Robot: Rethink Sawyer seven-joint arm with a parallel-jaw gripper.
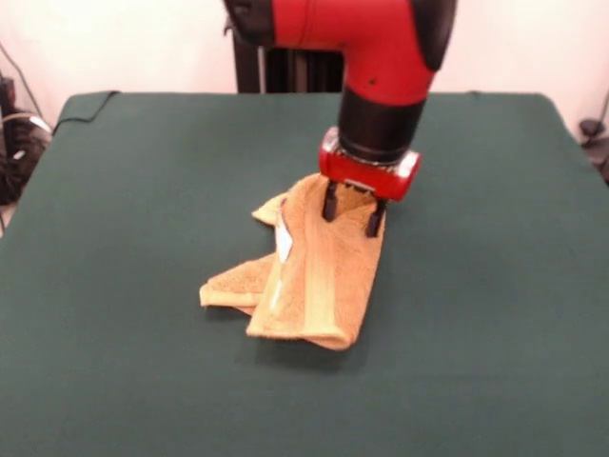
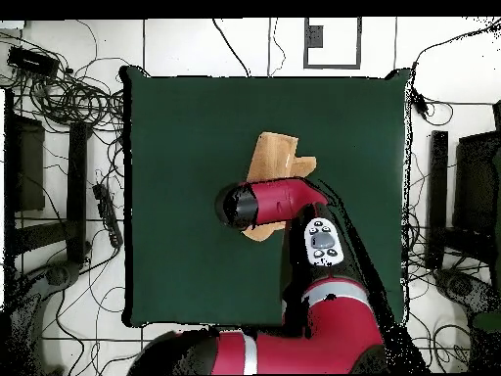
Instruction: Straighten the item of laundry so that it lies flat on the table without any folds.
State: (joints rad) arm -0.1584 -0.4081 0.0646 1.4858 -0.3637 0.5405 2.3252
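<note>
The orange-tan towel [image 1: 319, 271] lies crumpled and folded over itself near the middle of the green table [image 1: 124, 190]. A white label [image 1: 284, 243] shows along a fold. My gripper [image 1: 353, 211] is down at the towel's far end. Its two black fingers [image 1: 330, 203] stand apart with towel cloth between them, so it looks open. In the overhead view the towel [image 2: 277, 157] shows partly, and the arm [image 2: 279, 204] hides its middle and the gripper.
In the front view, cables and dark gear [image 1: 14, 143] sit off the table's left side. In the overhead view, cables [image 2: 68, 98] and black stands [image 2: 435, 196] surround the table [image 2: 176, 147] on the floor.
</note>
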